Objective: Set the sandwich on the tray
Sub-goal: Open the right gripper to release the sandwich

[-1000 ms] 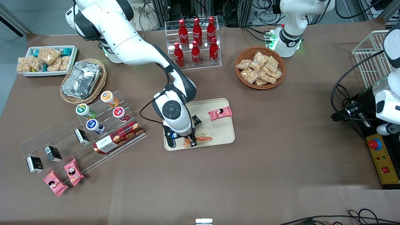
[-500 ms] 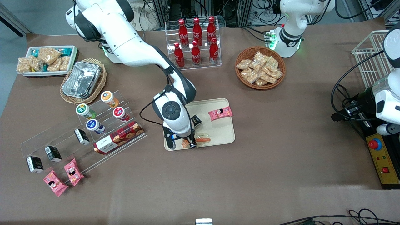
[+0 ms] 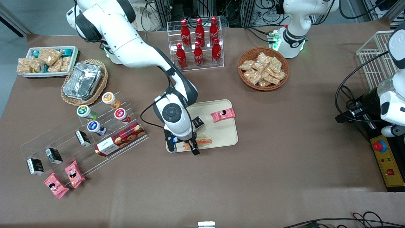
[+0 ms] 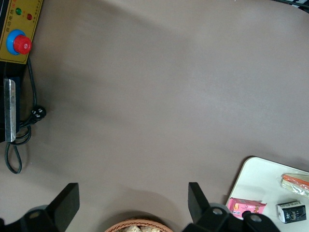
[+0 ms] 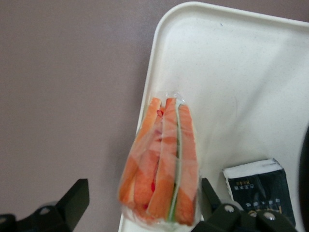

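Note:
The sandwich [image 3: 205, 140], a clear-wrapped wedge with orange and green layers, lies on the cream-beige tray [image 3: 226, 134], at the tray edge nearest the front camera. My right gripper [image 3: 190, 149] hangs just above it, open. In the right wrist view the sandwich [image 5: 161, 159] lies between my spread fingers, at the tray's rim [image 5: 159, 53], and neither of my gripper's [image 5: 140, 193] fingers presses it. The sandwich [image 4: 295, 181] and the tray [image 4: 258, 181] also show in the left wrist view.
A pink snack packet [image 3: 223, 114] and a small black box [image 3: 198, 122] also lie on the tray. A clear stepped rack with cups and a biscuit box [image 3: 120, 139] stands beside the tray. A cola bottle rack [image 3: 197, 44] and a wicker basket of snack bags [image 3: 263, 68] stand farther from the front camera.
My gripper has let go of the sandwich and drawn a little toward the front camera. The sandwich stays on the tray.

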`<state>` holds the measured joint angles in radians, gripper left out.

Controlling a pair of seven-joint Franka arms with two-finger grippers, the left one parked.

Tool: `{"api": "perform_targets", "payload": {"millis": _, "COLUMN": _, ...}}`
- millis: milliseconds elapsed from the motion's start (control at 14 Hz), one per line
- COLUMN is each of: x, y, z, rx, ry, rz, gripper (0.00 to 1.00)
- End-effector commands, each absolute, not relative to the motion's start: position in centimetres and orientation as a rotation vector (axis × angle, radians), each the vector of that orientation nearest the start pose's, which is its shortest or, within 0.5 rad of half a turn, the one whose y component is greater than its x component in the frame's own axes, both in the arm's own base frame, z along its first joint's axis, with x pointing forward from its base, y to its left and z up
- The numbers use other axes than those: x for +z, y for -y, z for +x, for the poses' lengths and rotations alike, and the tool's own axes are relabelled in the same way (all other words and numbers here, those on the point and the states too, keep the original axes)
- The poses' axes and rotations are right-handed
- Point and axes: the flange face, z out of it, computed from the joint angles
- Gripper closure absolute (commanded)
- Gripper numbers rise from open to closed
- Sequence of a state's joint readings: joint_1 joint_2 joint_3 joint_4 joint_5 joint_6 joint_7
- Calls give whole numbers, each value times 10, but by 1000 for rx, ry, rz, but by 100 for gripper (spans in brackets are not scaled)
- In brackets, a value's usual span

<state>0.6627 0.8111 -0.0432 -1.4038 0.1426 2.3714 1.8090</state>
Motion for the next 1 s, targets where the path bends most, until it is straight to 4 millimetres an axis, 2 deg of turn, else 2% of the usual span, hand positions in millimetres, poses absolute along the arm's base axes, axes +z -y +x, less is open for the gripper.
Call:
{"api": "perform_targets", "payload": {"millis": 0, "x": 257, "y": -438, "z": 602, "rx": 61, "ry": -1674, "rz": -2501, "gripper": 0}}
{"api": "perform_targets", "payload": {"millis": 143, "x": 284, "y": -431, "z": 603, "rx": 70, "ry": -1592, "rz": -2556, "gripper": 0}}
{"api": "perform_targets", "payload": {"millis": 357, "x": 332, "y": -428, "z": 594, "rx": 95, "ry": -1482, "rz": -2639, "gripper": 0}}
{"api": "perform_targets", "payload": {"millis": 571, "x": 373, "y": -419, "z": 582, "rx": 110, "ry": -1228, "rz": -2783, "gripper": 0}}
{"api": "perform_targets", "payload": {"millis": 786, "x": 407, "y": -391, "z": 575, "rx": 121, "ry": -1070, "rz": -2856, "gripper": 0}}
{"api": "perform_targets", "payload": {"millis": 929, "x": 427, "y": -370, "z": 562, "rx": 113, "ry": -900, "rz": -2915, "gripper": 0}}
